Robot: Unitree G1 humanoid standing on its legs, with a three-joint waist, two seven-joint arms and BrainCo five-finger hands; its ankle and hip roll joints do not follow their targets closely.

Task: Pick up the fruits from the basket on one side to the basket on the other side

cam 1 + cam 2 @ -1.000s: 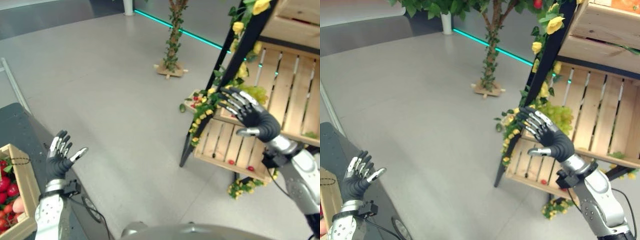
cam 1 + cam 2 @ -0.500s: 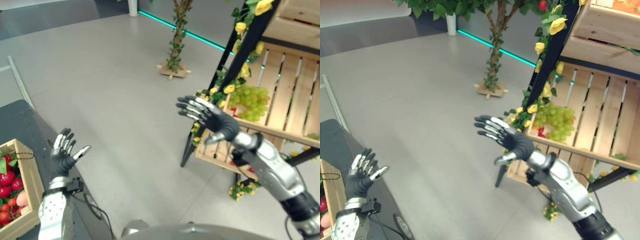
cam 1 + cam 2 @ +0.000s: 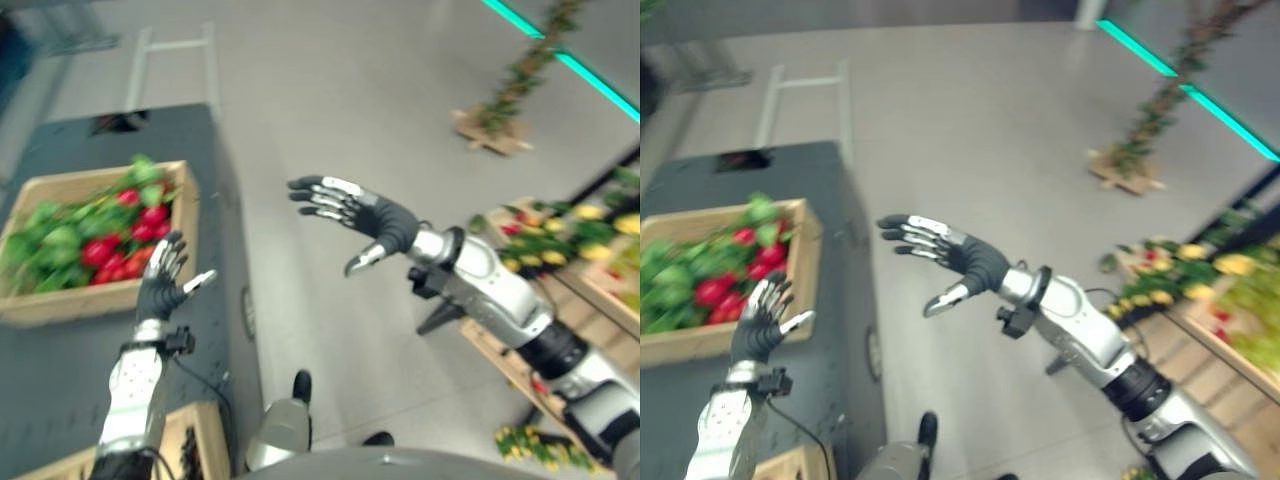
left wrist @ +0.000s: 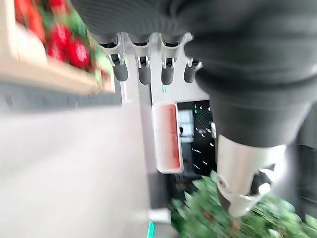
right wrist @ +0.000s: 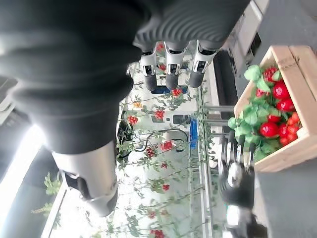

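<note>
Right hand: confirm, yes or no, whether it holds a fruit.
No. The right hand hangs in the air with its fingers spread and nothing in it, apart from the wooden crate of fruit.

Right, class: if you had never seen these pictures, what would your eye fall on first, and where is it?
Probably the right hand, fingers spread and holding nothing, raised mid-air above the grey floor. Next, the wooden crate of red fruit and green leaves on the dark grey table at the left, with the open left hand raised just beside its near corner.

Pale raw-wood crate [image 3: 95,300] (slatted) on matt dark table [image 3: 60,390].
</note>
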